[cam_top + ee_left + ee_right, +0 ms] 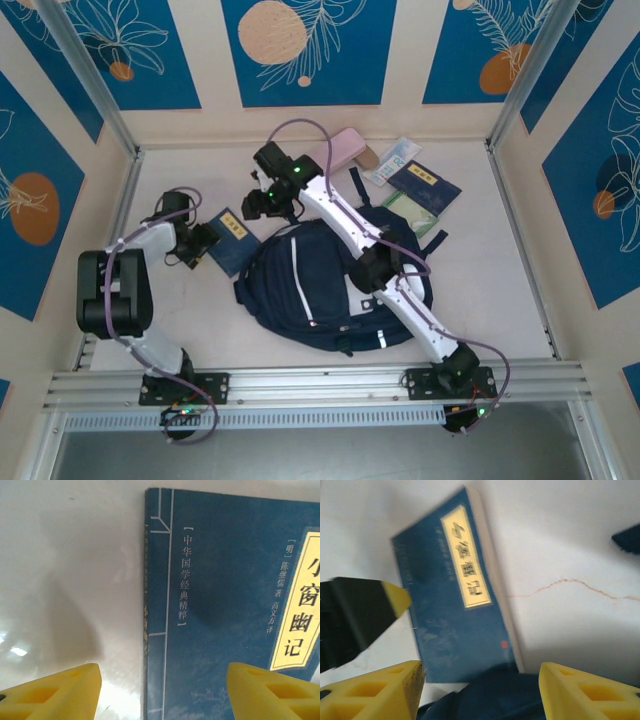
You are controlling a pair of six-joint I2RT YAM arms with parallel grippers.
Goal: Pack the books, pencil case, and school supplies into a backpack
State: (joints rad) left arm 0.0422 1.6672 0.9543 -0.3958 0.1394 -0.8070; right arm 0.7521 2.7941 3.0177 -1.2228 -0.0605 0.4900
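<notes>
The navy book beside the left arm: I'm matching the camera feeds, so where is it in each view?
Top external: the navy book lies left of centre, between the left gripper and the backpack.
Left wrist: the book fills the right side, its left edge running down mid-frame.
Right wrist: the book lies tilted, centre-left, its lower end meeting the backpack.
Shared landmark: the pale yellow title label on its cover.

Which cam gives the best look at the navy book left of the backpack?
Right wrist: nearly the whole cover of the navy book with its pale label, though blurred; the backpack covers its lower corner. Left wrist: sharp, but just one corner and a cropped label. Top external: small, no cover detail.
</notes>
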